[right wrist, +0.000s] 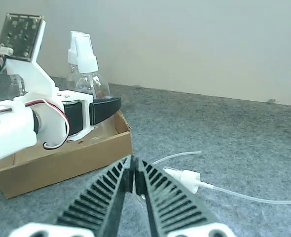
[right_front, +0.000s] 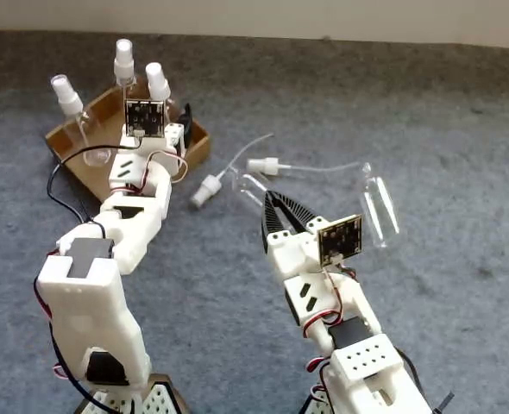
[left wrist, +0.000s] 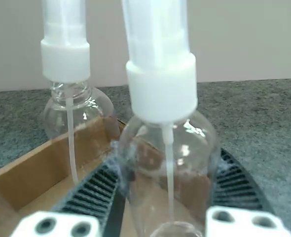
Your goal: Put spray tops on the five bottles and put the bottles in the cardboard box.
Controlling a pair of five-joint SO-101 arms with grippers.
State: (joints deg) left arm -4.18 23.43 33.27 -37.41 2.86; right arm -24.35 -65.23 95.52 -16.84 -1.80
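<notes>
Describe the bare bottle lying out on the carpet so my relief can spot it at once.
Start at the cardboard box at the carpet's far left, then go right past the loose spray tops. The clear bottle lies on its side on the carpet, right of the right end effector. Unlike the three capped bottles standing in the box, it wears no white top.
</notes>
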